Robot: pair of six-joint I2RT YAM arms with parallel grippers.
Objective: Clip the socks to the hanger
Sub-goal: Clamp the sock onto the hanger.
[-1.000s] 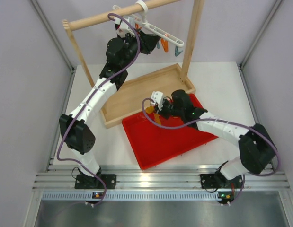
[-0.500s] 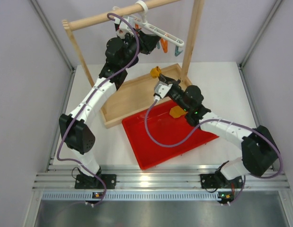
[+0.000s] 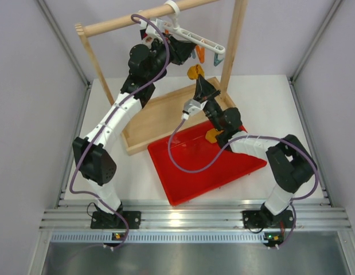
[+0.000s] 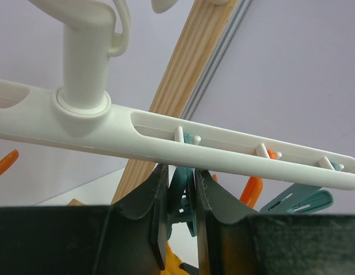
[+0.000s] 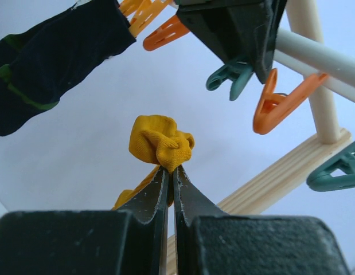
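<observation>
Second sock (image 3: 212, 136) lying on red tray (image 3: 194, 172). Right claw (image 5: 170, 169) pinched tight on bunched sock (image 5: 160, 140), raised just under hanger (image 3: 195, 39) clips. Left claw (image 4: 181, 175) clamped on teal clip (image 4: 180, 200); hanger hooked over wooden rail (image 3: 120, 23).

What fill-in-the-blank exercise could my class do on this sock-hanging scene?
1. The right gripper holds up ____ of the two mustard socks.
2. The other sock lies in the ____ tray.
3. The left gripper pinches a ____ clip under the white hanger.
Missing words: one; red; teal.
</observation>
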